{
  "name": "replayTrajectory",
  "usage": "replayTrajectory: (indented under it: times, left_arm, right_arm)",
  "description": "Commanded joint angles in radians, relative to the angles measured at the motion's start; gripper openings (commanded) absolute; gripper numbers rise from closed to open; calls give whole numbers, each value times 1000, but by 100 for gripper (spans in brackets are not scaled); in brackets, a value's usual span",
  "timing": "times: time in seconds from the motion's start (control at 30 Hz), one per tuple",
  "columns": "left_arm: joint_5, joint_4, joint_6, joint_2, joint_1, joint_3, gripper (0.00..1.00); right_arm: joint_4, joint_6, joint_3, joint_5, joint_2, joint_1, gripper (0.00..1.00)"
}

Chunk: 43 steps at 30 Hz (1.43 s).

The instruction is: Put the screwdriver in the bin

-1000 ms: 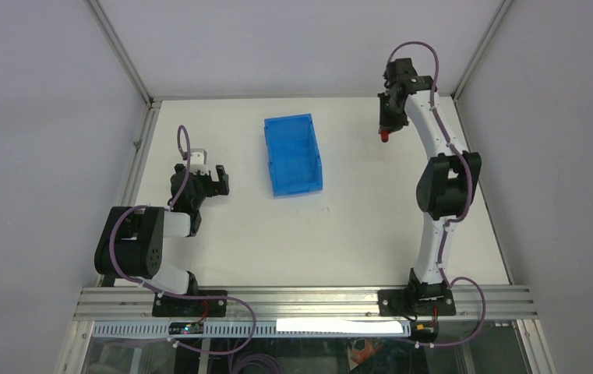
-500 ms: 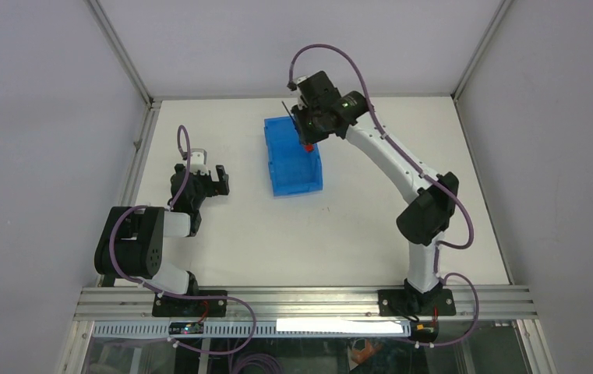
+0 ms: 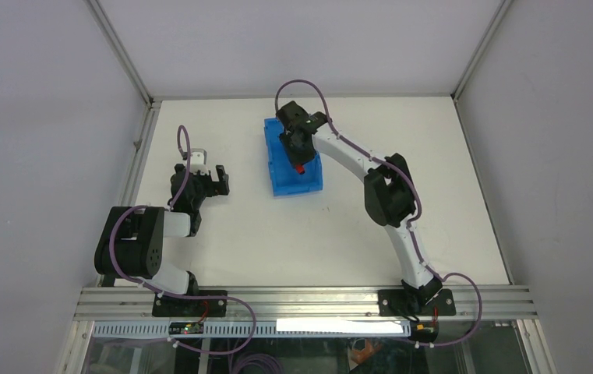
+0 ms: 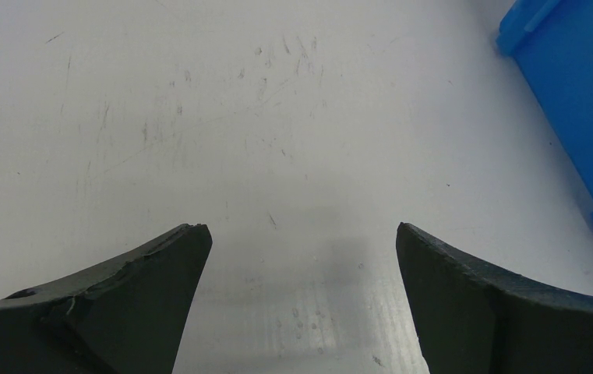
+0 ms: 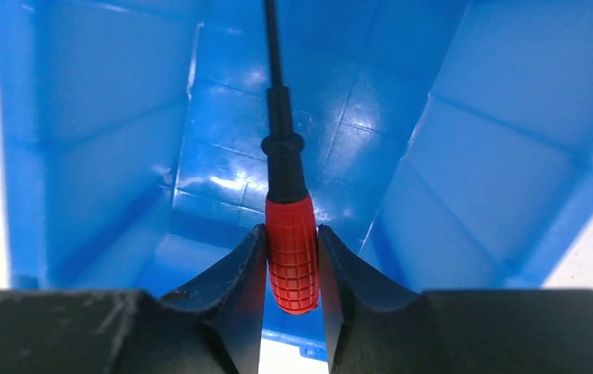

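From above, you have the right end effector (image 3: 298, 158) reaching across over the bin (image 3: 276, 173), with the red handle of the screwdriver (image 3: 299, 167) showing above the bin's near half. The left end effector (image 3: 213, 181) sits low over the counter (image 3: 355, 226), well to the left of the bin, and takes no part in this.

In the left wrist view, the left end effector (image 4: 301, 234) is spread wide with only bare counter (image 4: 199, 117) between its fingers. It grips nothing. A corner of the bin (image 4: 573, 93) shows at the upper right, well apart from it.

In the right wrist view, the right end effector (image 5: 291, 231) is clamped on the screwdriver (image 5: 291, 253) by its ribbed red handle, one finger on each side. The black shaft points straight ahead and down into the bin (image 5: 90, 117). Blue walls rise on both sides and the floor lies beyond the handle. The tip runs out of the top of the frame, so you cannot tell whether it touches the floor.

By my reading, you are at the release step — the carry looks done and the tool is lined up inside the bin's opening. The next move calls for little more than parting the fingers. You might ease a touch lower first so the screwdriver drops flat rather than bouncing toward the rim — then lift clear without catching a wall.
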State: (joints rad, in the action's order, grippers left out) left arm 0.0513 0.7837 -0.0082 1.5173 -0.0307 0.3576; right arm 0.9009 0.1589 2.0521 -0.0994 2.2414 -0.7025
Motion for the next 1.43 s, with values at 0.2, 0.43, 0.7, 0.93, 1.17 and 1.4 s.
replayTrajectory:
  times: [0.2,0.43,0.7,0.93,1.17,1.4]
  left_arm:
    - [-7,28,-13,-11,5,20,99]
    - [-7,29,-13,-10,5,20,99]
    - [-7,28,-13,-10,5,20,99]
    - [-7,29,-13,-10,5,20,99]
    - [-6,28,-13,-11,5,20,99]
    - [-7,29,-13,-9,5,20,99]
  right_arm:
    - [-55,43,-3,-17,-20,-19,51]
    - [-17,11,87,-51,-107,-18,66]
    - [-20,-23,-67,-136,-290,95,98]
    - [-171,-31,-393,-9,-522,418,99]
    - [-267,-30,-593,-126,-671,609,99]
    - [-259,-23,-613,-95,-667,615,99]
